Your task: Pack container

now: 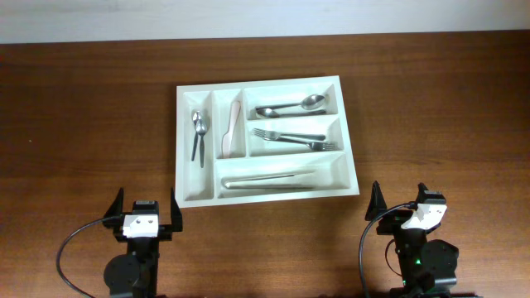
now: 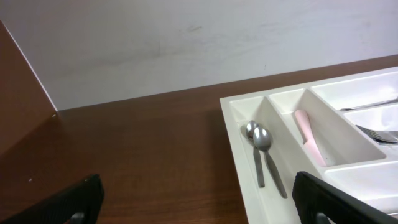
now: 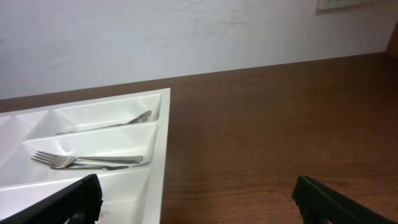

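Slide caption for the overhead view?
White container packed with cutlery; left end effector and right end effector open.

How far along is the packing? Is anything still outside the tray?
Done: the container holds teaspoons, a pink-handled piece, spoons, forks and long pieces, so all five compartments are filled. In hand: nothing. The left gripper and right gripper sit open and empty. Left: probably nothing, as no loose cutlery shows on the table.

Container [image 2: 341,134] cut off at both wrist views' edges
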